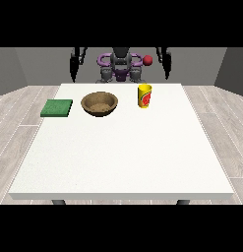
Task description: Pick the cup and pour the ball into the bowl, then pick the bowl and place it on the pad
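A yellow cup (145, 95) with a red mark stands upright at the back of the white table (123, 157), right of centre. A small red ball (148, 60) shows above and behind the cup, in front of the robot's shoulder and apart from the cup. A brown bowl (99, 104) sits left of the cup, and a flat green pad (57, 108) lies further left. The hand at the view's left (73, 74) and the hand at the view's right (167, 71) hang behind the table's far edge with straight fingers, holding nothing and well away from the objects.
The robot's torso (121, 66) stands behind the far edge of the table. Bare white tabletop stretches from the objects to the near edge. A wooden floor surrounds the table.
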Controlling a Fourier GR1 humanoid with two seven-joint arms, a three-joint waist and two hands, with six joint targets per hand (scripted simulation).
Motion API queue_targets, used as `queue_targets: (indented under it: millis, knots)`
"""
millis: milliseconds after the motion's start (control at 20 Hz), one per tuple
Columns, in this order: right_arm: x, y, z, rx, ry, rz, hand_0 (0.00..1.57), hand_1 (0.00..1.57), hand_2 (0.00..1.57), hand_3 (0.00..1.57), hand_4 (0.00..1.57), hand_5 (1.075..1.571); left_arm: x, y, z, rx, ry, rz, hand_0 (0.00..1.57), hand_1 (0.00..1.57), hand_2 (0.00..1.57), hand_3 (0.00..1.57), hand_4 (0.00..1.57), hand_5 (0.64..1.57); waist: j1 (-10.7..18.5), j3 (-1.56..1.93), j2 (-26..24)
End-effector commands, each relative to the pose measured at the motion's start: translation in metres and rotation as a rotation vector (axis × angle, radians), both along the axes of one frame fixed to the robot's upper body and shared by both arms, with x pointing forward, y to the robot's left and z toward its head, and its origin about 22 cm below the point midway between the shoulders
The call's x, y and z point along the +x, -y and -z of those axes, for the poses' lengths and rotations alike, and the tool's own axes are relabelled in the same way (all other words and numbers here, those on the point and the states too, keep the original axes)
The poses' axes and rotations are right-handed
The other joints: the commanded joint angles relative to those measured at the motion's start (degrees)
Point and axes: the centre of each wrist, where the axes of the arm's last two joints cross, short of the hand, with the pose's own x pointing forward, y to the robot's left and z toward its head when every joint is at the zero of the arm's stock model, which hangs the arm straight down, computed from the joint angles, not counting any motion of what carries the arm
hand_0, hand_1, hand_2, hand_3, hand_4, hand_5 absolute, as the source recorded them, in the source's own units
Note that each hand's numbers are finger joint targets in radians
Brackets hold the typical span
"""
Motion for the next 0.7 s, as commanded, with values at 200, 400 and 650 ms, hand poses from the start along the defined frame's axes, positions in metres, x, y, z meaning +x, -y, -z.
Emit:
queue_targets:
  millis: [200,400,650]
  knots:
    - [0.003,0.008,-0.032,-0.029,0.035,-0.004,0.00,0.00,0.00,0.00,0.00,1.569,0.001,-0.005,-0.030,0.022,0.030,0.010,0.00,0.00,0.00,0.00,0.00,1.557,-0.37,-0.30,-14.84]
    - [-0.009,0.064,-0.037,0.098,0.021,-0.023,0.00,0.00,0.00,0.00,0.00,1.570,0.008,-0.009,-0.060,-0.199,0.064,-0.021,0.00,0.00,0.00,0.00,0.00,1.557,-0.97,-0.24,-13.83]
    - [-0.010,0.068,-0.065,0.114,0.105,-0.023,0.00,0.00,0.00,0.00,0.00,1.570,0.003,-0.033,-0.062,-0.186,0.157,-0.041,0.00,0.00,0.00,0.00,0.00,1.547,-1.54,-0.28,-8.23]
